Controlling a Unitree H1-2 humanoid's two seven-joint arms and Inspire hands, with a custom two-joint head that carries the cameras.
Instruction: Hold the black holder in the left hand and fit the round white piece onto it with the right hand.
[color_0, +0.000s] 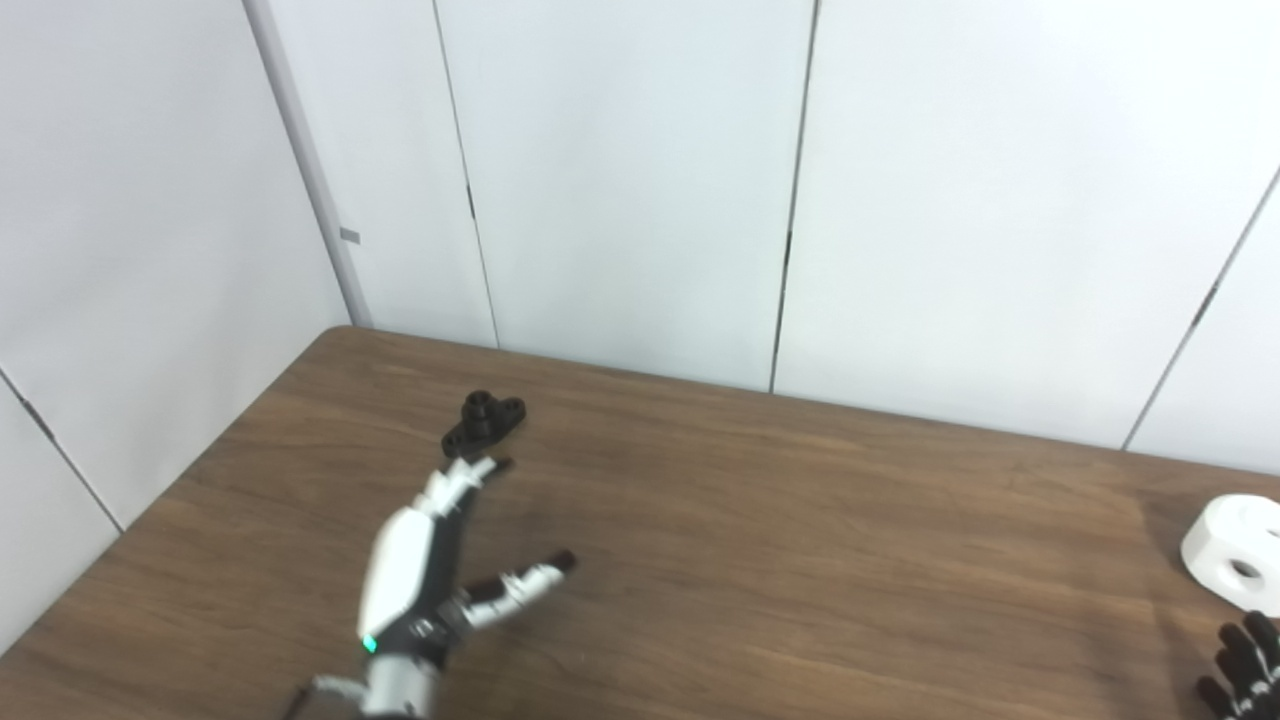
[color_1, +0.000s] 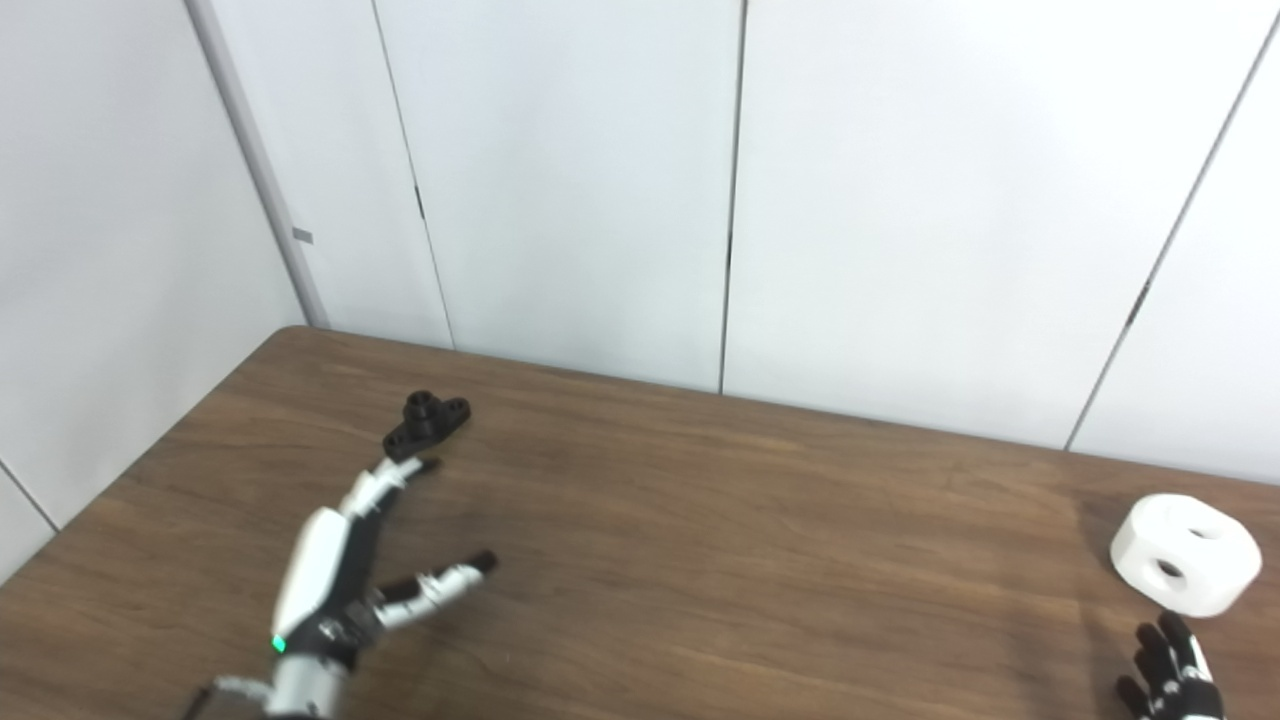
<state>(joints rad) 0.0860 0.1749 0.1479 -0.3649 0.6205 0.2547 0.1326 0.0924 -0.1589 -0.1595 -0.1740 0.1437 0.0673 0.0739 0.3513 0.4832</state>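
The black holder (color_0: 483, 422) lies flat on the brown table toward the far left, a short collar standing up on it. My left hand (color_0: 440, 560) is open, fingers stretched toward the holder, their tips just short of its near end, thumb spread to the right. It holds nothing. The round white piece (color_1: 1185, 553), a thick disc with holes, lies on the table at the far right. My right hand (color_1: 1170, 670) shows only its dark fingertips at the bottom right, just in front of the white piece, fingers apart and empty.
The brown wooden table (color_0: 760, 560) meets white wall panels along its far edge and at its left corner (color_0: 340, 330). Bare wood lies between the two hands.
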